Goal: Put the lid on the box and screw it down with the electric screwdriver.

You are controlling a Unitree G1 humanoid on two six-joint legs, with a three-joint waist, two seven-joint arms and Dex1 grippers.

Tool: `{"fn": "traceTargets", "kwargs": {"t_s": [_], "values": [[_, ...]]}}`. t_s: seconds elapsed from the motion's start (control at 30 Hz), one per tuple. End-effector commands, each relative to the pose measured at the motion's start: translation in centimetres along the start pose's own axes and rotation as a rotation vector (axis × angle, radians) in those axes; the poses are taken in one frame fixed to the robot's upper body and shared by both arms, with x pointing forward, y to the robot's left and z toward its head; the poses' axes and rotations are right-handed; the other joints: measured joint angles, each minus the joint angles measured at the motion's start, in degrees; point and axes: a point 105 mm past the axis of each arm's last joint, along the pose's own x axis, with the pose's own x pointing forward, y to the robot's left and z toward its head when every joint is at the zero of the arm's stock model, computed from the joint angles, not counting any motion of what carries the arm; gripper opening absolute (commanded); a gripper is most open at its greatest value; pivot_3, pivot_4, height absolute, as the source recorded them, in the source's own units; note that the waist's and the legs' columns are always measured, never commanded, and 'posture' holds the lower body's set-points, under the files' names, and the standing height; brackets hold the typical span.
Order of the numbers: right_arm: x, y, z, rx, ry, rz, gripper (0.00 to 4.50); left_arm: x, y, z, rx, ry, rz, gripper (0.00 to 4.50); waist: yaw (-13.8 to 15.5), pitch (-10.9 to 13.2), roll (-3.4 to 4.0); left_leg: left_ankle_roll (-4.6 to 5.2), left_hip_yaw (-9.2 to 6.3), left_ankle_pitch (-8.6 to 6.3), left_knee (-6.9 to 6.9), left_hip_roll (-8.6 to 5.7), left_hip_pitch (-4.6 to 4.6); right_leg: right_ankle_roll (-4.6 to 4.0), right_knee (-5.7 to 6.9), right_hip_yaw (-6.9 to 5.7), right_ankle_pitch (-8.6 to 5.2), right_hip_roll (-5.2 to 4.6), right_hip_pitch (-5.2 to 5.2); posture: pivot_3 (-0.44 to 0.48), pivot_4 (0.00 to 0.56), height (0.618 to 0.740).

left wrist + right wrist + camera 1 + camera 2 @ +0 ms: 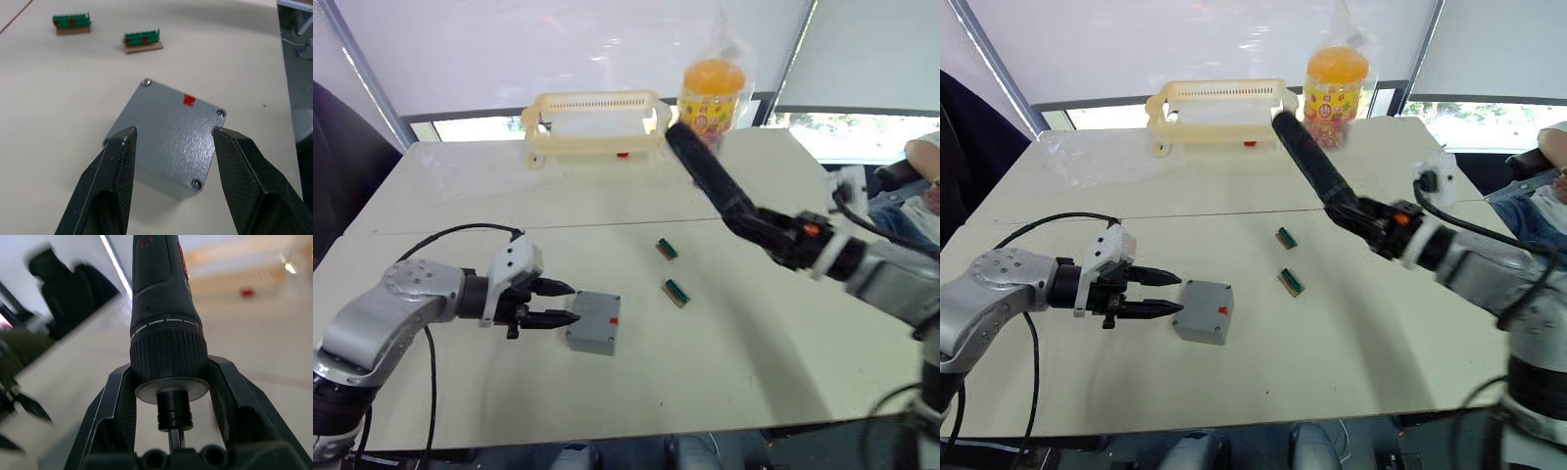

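Box [593, 322], lid on, sits at three o'clock just off my released left gripper [562, 304], while my right gripper [781, 238], grasping the electric screwdriver [705, 174], hangs well apart.

Grey square box [594, 322] sits flat on the white table [724, 392], lid [172, 136] already on top, closed. The lid is flat textured grey with rounded corners, a small red square mark near one edge, and silver screws visible at the four corners. Electric screwdriver [710, 182] is a long black cylinder, well apart from the box, off the table, tilted with its body slanting up and away from the box. Its ribbed collar and thin metal bit [174, 438] show in the right wrist view.
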Motion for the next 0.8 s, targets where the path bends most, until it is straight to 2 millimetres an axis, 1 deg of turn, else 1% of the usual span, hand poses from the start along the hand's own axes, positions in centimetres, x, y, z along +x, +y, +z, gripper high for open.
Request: {"fn": "traceTargets", "kwargs": {"t_s": [0.03, 0.1, 0.2, 0.27, 0.33, 0.43, 0.57, 0.73, 0.77, 0.8], "values": [[-1.9, 0.2, -1.1, -0.008, 0.174, 0.004, 1.82, 0.0, -1.0, 2.2, 0.097, -0.036, -0.046, 2.47, -0.4, 0.0, -0.01, 0.01, 0.03, 0.00, 0.00, 0.01, 0.01, 0.00, -0.01, 0.01, 0.00, 0.02, 0.02, 0.000, 0.150, 0.740], [-2.6, -0.5, -2.3, 0.011, 0.280, -0.040, 1.82, 0.2, -1.2, 2.7, 0.122, -0.050, -0.061, 2.47, -0.5, 0.0, 0.01, 0.03, 0.17, -0.02, 0.01, 0.04, 0.07, 0.00, -0.04, 0.08, 0.00, 0.03, 0.02, 0.000, 0.150, 0.740], [-3.0, -1.7, -4.3, 0.085, 0.403, -0.113, 1.82, 0.8, -1.3, 3.4, 0.146, -0.078, -0.067, 2.47, -0.3, 0.0, 0.00, 0.04, 0.23, -0.02, 0.03, 0.03, 0.09, 0.00, -0.03, 0.11, 0.00, 0.08, 0.04, 0.000, 0.150, 0.740], [-3.2, -2.7, -5.8, 0.136, 0.471, -0.173, 1.82, 1.3, -1.4, 3.5, 0.151, -0.091, -0.063, 2.47, -0.1, 0.0, 0.00, 0.04, 0.26, -0.02, 0.06, 0.03, 0.09, 0.01, -0.08, 0.10, 0.01, 0.08, 0.09, 0.000, 0.150, 0.740], [-3.5, -3.3, -6.8, 0.157, 0.528, -0.223, 1.82, 1.6, -1.5, 3.5, 0.154, -0.095, -0.059, 2.47, 0.0, 0.0, 0.00, 0.04, 0.26, -0.02, 0.08, 0.03, 0.05, 0.01, -0.13, 0.10, 0.01, 0.07, 0.10, 0.000, 0.150, 0.740], [-3.5, -3.6, -7.7, 0.156, 0.562, -0.261, 1.82, 1.9, -1.7, 3.5, 0.155, -0.105, -0.048, 2.47, 0.1, 0.0, -0.01, 0.04, 0.25, -0.02, 0.07, 0.03, 0.02, 0.02, -0.19, 0.10, 0.02, 0.04, 0.11, 0.000, 0.150, 0.740], [-3.5, -4.2, -9.3, 0.132, 0.598, -0.329, 1.82, 2.2, -1.8, 3.6, 0.149, -0.122, -0.030, 2.47, 0.1, 0.0, -0.01, 0.04, 0.21, -0.02, 0.10, 0.03, 0.04, 0.03, -0.23, 0.09, 0.02, 0.05, 0.19, 0.000, 0.150, 0.740], [-2.8, -3.7, -10.9, 0.086, 0.643, -0.321, 1.82, 2.6, -2.4, 3.6, 0.144, -0.131, -0.042, 2.47, 0.1, 0.0, 0.00, 0.04, 0.20, -0.02, 0.12, 0.01, 0.06, 0.03, -0.27, 0.04, 0.02, 0.05, 0.25, 0.000, 0.150, 0.740], [-2.7, -3.6, -11.1, 0.076, 0.657, -0.313, 2.74, 2.6, -2.4, 3.6, 0.142, -0.132, -0.041, 2.47, 0.1, 0.0, -0.01, 0.04, 0.19, -0.02, 0.12, 0.01, 0.06, 0.03, -0.27, 0.04, 0.02, 0.05, 0.25, 0.000, 0.150, 0.740], [-2.7, -3.6, -11.3, 0.071, 0.668, -0.307, 3.01, 2.6, -2.3, 3.5, 0.141, -0.133, -0.040, 2.47, 0.1, 0.0, -0.01, 0.04, 0.19, -0.02, 0.12, 0.01, 0.06, 0.03, -0.27, 0.03, 0.02, 0.05, 0.26, 0.000, 0.150, 0.740]]}}
